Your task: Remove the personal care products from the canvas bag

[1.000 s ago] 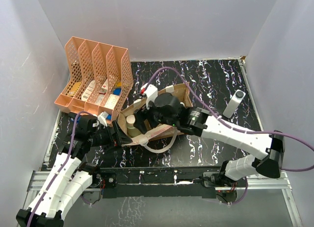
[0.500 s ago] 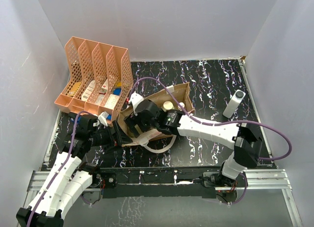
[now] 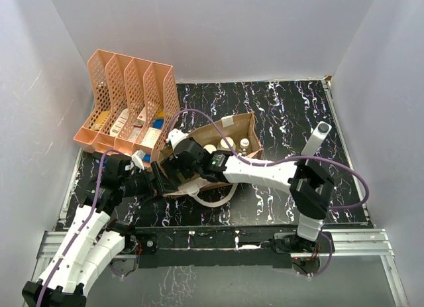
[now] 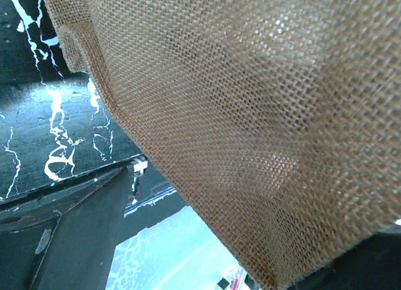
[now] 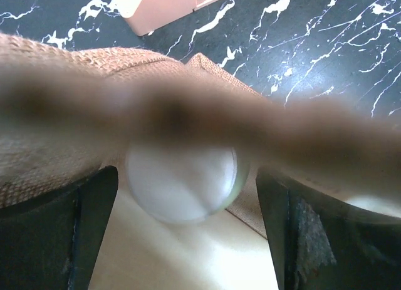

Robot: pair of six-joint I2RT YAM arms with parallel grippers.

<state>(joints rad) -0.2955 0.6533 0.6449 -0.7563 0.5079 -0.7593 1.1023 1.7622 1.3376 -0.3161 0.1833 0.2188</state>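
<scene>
The canvas bag (image 3: 233,126) lies open in the middle of the table. Several cream bottles with white caps (image 3: 211,149) and a small clear bottle (image 3: 245,145) stand inside it. My right gripper (image 3: 180,166) is down in the bag's left end. In the right wrist view it (image 5: 187,240) is open, its fingers (image 5: 56,233) either side of a beige bottle's round white cap (image 5: 182,183), not touching it. My left gripper (image 3: 154,184) is at the bag's left corner, open, with the burlap wall (image 4: 250,114) lying between its jaws. A slim white-grey bottle (image 3: 316,140) stands on the table at the right.
An orange-pink mesh file rack (image 3: 129,105) with small boxes and blue items stands at the back left, close to the bag. The bag's white loop handle (image 3: 215,197) lies on the black marbled table (image 3: 278,108) in front of it. White walls enclose the table.
My right gripper has moved left along the bag and down into its left end, uncovering the bottles in the middle. The left arm and the slim bottle have not moved.
</scene>
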